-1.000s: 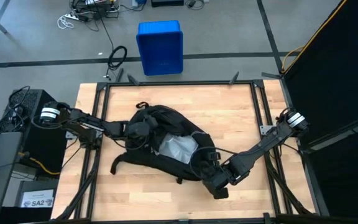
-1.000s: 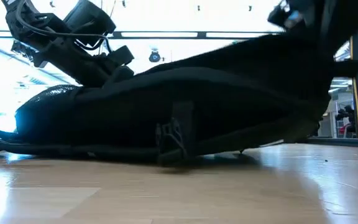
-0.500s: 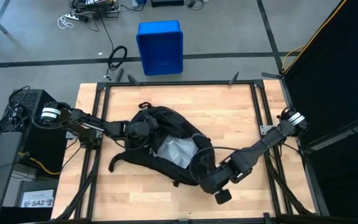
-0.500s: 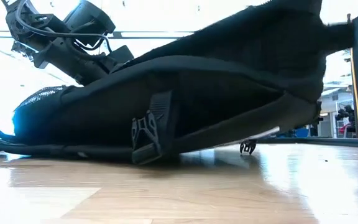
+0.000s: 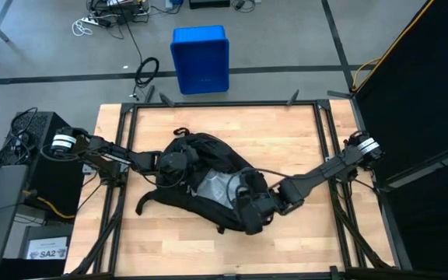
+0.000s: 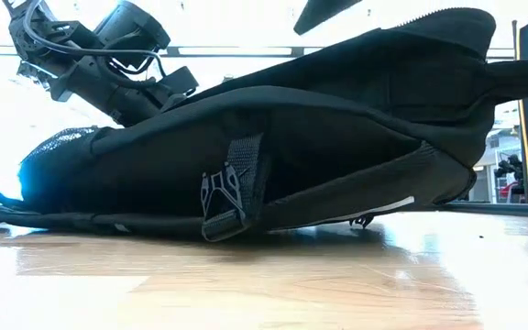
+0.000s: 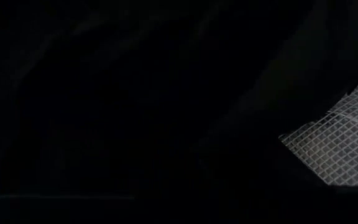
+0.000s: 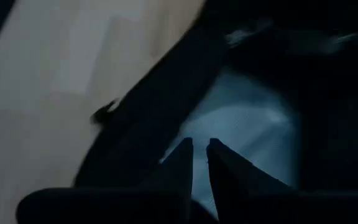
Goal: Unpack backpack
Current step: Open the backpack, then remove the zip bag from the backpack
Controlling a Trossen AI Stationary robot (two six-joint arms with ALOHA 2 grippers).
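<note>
Backpack (image 5: 208,183) lies open on bench (image 5: 302,136); pale contents inside, nothing unpacked. Your right end effector (image 8: 200,149) near-closed, empty at the opening; left end effector (image 5: 179,163) pinches fabric.

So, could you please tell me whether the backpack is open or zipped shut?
Open: the backpack gapes, showing pale contents inside.

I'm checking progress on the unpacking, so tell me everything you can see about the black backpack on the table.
The backpack is large, black fabric, lying flat mid-table on the wooden table, rounded top toward the left arm. Its opening gapes, showing a pale, mesh-like lining inside. A strap trails off toward the table's front-left; the low view shows a webbing buckle and a thin white strip along its base. The left gripper is at its top; the right gripper is above the opening, nearly closed.
</note>
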